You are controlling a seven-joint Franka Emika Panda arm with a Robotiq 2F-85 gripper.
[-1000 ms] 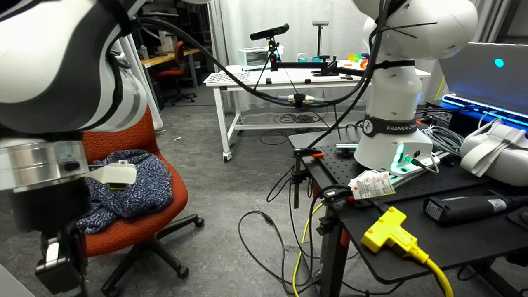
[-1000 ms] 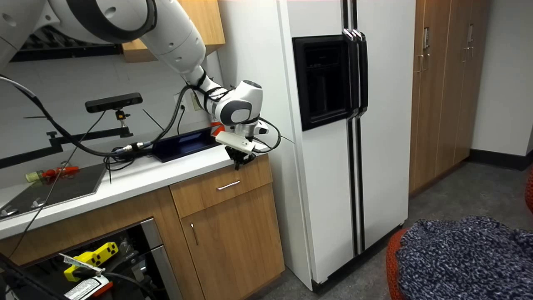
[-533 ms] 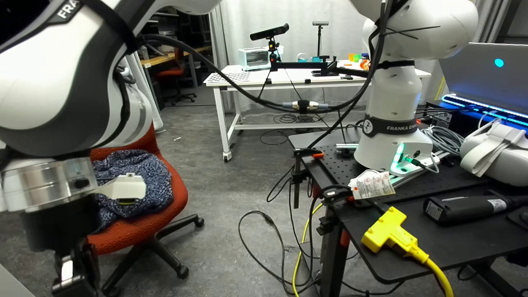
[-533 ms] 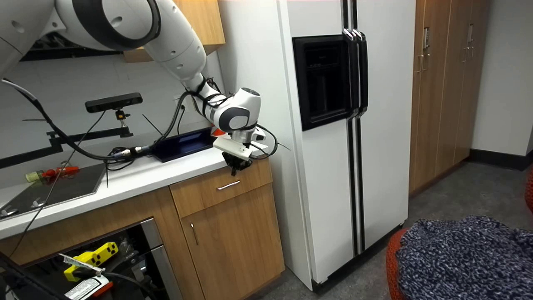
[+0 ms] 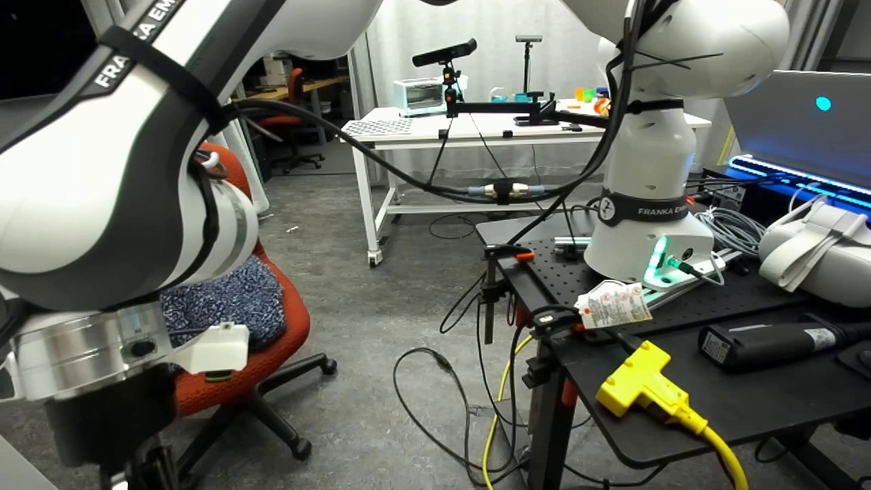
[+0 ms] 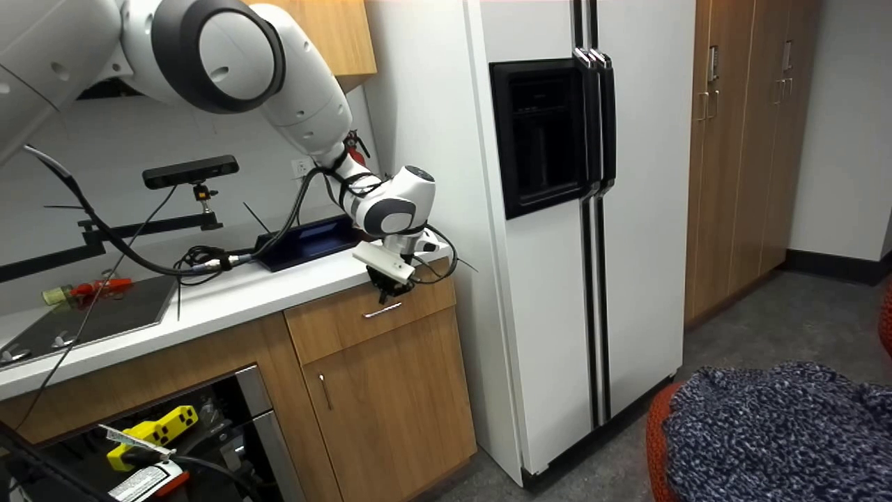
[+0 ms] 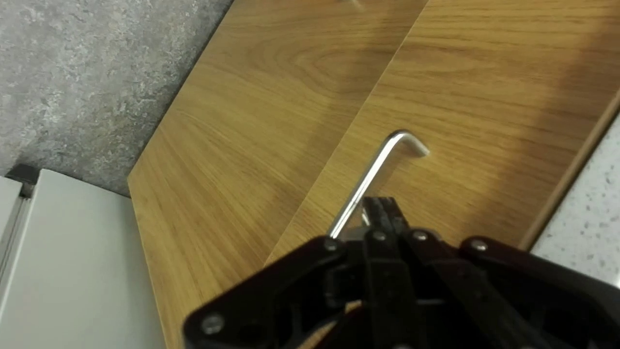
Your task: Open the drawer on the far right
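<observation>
The drawer is closed; its wood front (image 6: 327,322) sits under the white counter beside the fridge in an exterior view. It also fills the right of the wrist view (image 7: 465,145). Its thin silver bar handle (image 6: 382,310) runs slanting through the wrist view (image 7: 366,182); its near end is hidden behind my gripper. My gripper (image 7: 385,203) is shut, fingertips together with nothing between them. The fingertips lie just on the counter side of the handle; I cannot tell whether they touch it. In an exterior view the gripper (image 6: 385,298) hangs just above the handle. The drawer's inside is hidden.
A cabinet door (image 6: 397,397) is below the drawer. The white fridge (image 6: 543,314) stands to its right. A dark blue tray (image 6: 306,242) sits on the white counter (image 6: 244,307). An orange chair with a blue knit cloth (image 5: 231,299) stands near the arm.
My gripper has moved down, closer to the drawer handle, and slightly left in the exterior view that shows the drawer. The drawer has not moved.
</observation>
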